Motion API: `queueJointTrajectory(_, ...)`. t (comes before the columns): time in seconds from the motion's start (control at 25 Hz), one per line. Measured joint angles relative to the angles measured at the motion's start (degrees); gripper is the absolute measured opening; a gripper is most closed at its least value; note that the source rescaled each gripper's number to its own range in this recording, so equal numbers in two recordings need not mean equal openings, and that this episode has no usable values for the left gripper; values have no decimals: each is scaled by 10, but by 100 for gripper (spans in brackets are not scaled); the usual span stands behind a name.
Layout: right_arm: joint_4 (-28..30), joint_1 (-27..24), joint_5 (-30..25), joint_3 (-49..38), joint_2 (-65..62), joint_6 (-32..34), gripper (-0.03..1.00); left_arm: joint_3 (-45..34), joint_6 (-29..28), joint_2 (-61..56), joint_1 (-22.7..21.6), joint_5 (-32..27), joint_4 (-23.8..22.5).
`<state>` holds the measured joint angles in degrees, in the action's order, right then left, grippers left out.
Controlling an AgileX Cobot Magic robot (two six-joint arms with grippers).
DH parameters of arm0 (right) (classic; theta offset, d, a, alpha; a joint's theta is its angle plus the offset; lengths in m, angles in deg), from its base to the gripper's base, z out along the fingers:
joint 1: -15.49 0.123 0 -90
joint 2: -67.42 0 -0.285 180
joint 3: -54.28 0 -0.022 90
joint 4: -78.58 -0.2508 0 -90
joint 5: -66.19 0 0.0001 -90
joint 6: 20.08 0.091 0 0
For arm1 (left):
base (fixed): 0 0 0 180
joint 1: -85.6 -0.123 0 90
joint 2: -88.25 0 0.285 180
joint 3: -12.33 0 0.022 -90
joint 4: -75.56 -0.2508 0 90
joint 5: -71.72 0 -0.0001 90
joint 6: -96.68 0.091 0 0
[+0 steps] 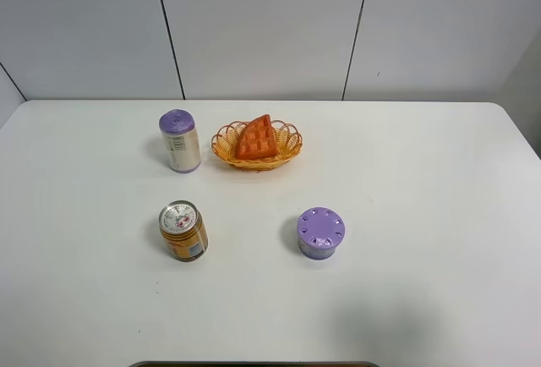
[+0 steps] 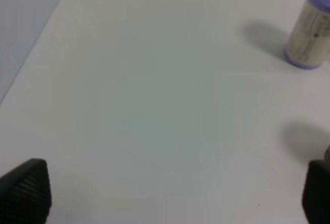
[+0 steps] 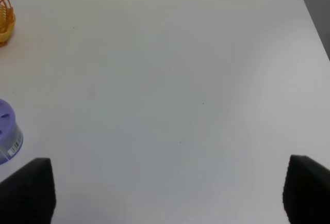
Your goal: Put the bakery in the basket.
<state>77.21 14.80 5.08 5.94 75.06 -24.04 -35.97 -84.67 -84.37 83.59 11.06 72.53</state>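
The bakery [image 1: 256,139], an orange-brown waffle wedge, lies inside the orange-yellow wicker basket [image 1: 287,152] at the back middle of the white table. The basket's rim also shows at the edge of the right wrist view [image 3: 5,20]. Neither arm shows in the exterior high view. My left gripper [image 2: 170,193] is open and empty over bare table on the left side, its dark fingertips [image 2: 26,190] wide apart. My right gripper [image 3: 167,190] is open and empty over bare table on the right side.
A tall purple-topped can [image 1: 179,140] [image 2: 309,28] stands left of the basket. A yellow-brown can [image 1: 183,231] stands at the front left. A purple-lidded jar [image 1: 320,232] [image 3: 7,131] stands at the front middle. The table's right edge [image 3: 314,22] is near.
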Motion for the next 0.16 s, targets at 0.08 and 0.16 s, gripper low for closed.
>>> queueJointTrajectory(0.08,0,0,0,0,0,0,64,0,0,0,0,0,0)
queueJointTrajectory(0.16,0,0,0,0,0,0,64,0,0,0,0,0,0)
